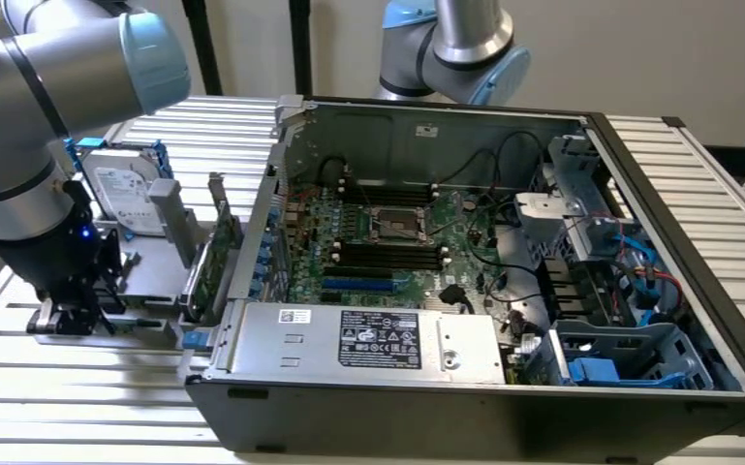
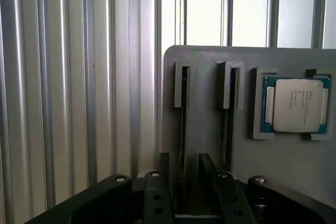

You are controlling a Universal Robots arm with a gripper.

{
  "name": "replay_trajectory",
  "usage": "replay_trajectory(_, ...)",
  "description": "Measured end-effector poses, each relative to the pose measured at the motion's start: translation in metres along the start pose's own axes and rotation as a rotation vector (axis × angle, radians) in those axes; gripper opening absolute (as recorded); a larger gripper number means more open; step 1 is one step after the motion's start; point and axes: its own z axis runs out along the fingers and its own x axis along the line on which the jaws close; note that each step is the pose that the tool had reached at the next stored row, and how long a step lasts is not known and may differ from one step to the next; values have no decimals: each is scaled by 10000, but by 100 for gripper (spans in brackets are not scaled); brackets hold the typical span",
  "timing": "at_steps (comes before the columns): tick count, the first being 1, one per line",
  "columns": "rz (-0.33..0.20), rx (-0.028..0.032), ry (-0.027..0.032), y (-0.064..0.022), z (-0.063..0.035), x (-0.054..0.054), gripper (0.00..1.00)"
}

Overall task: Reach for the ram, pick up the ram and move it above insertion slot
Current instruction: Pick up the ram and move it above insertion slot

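We see the slatted metal table (image 1: 75, 387) carrying an open computer case (image 1: 476, 407), its motherboard exposed, toward the exterior view's right. The arm (image 1: 23, 145) reaches down at the exterior view's left, beside the case, over a grey holder (image 2: 210, 77) where a hard drive (image 1: 127, 184) stands. The gripper (image 2: 185, 162) sits low over that holder. Its two dark fingers (image 2: 164, 169) are parted by a narrow gap, one on each side of a slot in the holder. In that slot we read a thin dark strip as the ram (image 2: 184, 114), standing on edge. Its long axis lies level, pointing away from the gripper along the slot, parallel to the table's slats. The fingers stand just beside it, apart from it as far as we can tell. A processor chip (image 2: 296, 105) rests in a pocket of the holder, beyond a second slot.
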Motion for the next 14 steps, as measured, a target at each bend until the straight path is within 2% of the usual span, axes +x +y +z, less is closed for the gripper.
replay_trajectory(5,0,-5,-63,-10,26,-1,36)
replay_trajectory(10,-1,-87,-75,-19,37,-1,36)
replay_trajectory(12,-2,-130,-93,-26,39,0,36)
replay_trajectory(14,-2,-145,-115,-37,39,-1,36)
